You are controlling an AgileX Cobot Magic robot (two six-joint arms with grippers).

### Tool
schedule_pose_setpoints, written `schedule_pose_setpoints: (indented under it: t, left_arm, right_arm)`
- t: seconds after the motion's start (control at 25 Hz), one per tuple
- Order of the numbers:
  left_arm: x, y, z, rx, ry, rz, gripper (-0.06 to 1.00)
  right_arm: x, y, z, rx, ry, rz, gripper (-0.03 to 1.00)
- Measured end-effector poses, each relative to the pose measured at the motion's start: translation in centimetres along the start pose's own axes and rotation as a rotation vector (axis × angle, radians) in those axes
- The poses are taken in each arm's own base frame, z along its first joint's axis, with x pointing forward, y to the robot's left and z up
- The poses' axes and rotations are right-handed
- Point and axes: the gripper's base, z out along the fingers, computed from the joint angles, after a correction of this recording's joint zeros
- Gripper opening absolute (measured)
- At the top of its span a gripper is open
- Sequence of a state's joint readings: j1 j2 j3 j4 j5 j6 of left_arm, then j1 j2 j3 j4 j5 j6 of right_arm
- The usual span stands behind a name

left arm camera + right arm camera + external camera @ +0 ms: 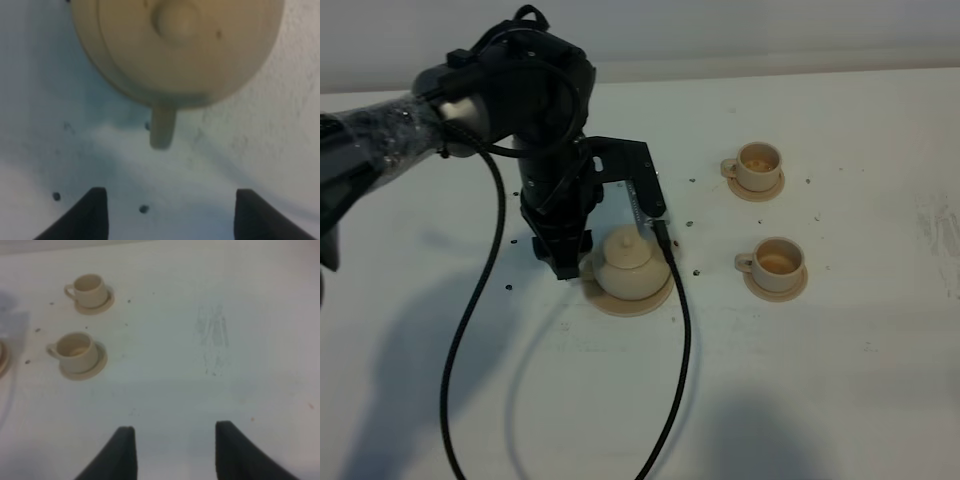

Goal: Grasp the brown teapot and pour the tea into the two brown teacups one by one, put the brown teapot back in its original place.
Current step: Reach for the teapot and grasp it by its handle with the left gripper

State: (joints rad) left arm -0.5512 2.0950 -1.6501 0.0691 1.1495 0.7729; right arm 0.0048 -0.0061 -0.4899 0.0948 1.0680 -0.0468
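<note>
Left wrist view shows the teapot [125, 65] squat, beige-tan, with knobbed lid [177, 21]

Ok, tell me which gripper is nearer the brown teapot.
Left. The left gripper hangs open beside the brown teapot, facing its handle, not touching; the right gripper is far off, beyond the two teacups.

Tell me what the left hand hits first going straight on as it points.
Probably the loop handle of the round beige-tan ceramic teapot, centred ahead of the open left hand; depth is unclear, so the white table might come first.
</note>
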Motion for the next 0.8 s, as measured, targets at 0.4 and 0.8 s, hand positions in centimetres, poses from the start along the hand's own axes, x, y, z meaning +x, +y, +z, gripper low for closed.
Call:
schedule_pose_setpoints:
  t: [0.4,0.8]
  left_arm:
    - [-1.4,-0.3,1.6,0.02,0.044,0.04,0.54]
    - [-1.7,0.3,2.6,-0.026,0.046,0.056,0.54]
  right_arm:
    - [0.0,0.0,0.0,0.0,0.0,0.0,0.4]
    - [0.0,0.0,0.0,0.0,0.0,0.0,0.4]
